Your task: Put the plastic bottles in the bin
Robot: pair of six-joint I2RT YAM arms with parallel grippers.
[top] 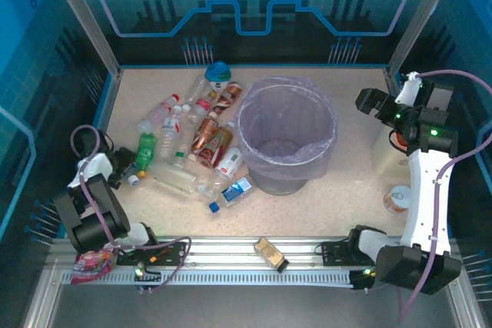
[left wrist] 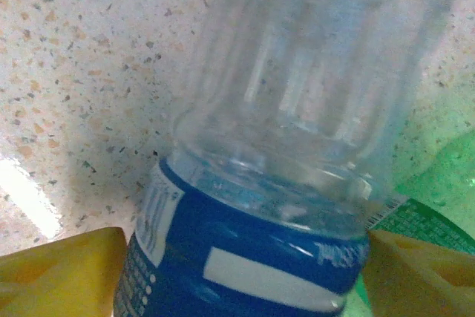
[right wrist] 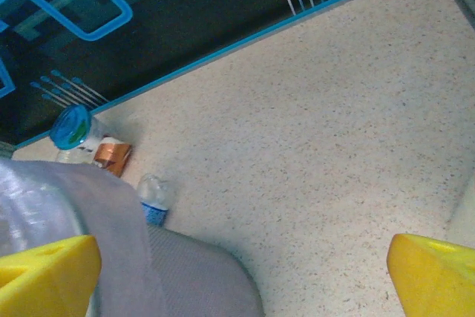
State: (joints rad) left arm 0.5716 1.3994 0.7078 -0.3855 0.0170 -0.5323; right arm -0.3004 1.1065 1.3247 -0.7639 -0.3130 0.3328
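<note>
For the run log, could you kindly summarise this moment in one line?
left gripper: flanks blue-labelled bottle, grip unclear | right gripper: open, empty | bin: looks empty | other bottles: on table

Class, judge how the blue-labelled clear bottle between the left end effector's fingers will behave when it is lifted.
The blue-labelled bottle looks see-through with no liquid evident, so it is probably light. Its thin, ribbed walls may flex under the yellow fingers. Round-bodied and apparently lying on the speckled table, it would likely roll if nudged.
</note>
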